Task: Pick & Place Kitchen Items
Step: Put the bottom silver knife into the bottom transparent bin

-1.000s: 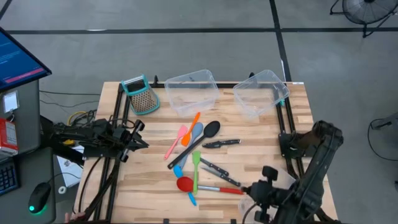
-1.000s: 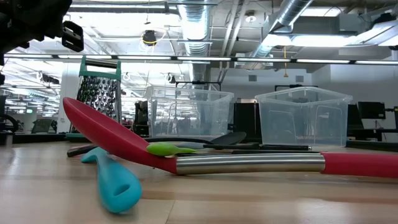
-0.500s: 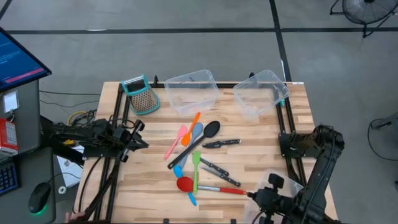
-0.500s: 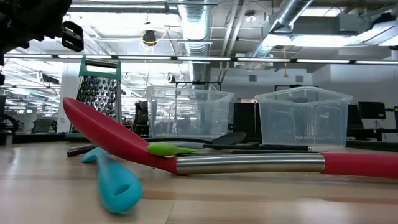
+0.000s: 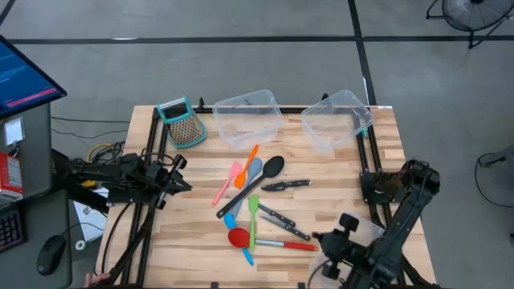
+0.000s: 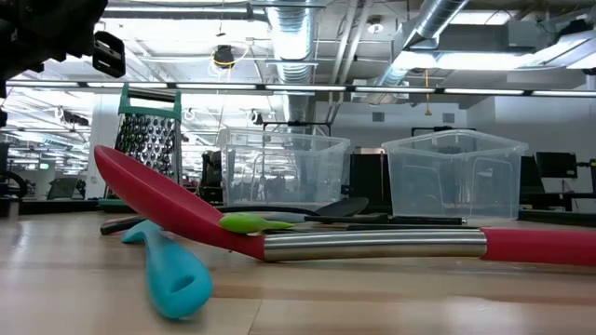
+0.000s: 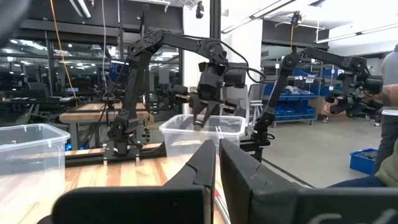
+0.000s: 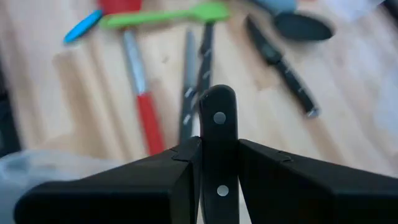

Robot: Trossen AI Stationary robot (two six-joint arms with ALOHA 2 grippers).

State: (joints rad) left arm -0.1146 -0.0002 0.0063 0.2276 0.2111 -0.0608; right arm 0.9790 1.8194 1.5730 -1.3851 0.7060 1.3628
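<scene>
The right gripper (image 5: 328, 258) has shifted beside the red spatula (image 5: 269, 241), jaws clamped on a knife (image 8: 217, 134) for transfer; left jaws shut.

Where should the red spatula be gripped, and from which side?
Grip the red spatula by its red handle end, from straight above, jaws across it. That end lies flat on bare wood; the head tilts up against the green spatula.

1. You have a light wooden table (image 5: 193, 233).
2. At its far edge stand the teal-framed grater (image 5: 181, 122) and two clear bins (image 5: 246, 119).
3. Mid-table lies a cluster of utensils (image 5: 250, 197) and black-handled knives (image 5: 285, 185).
</scene>
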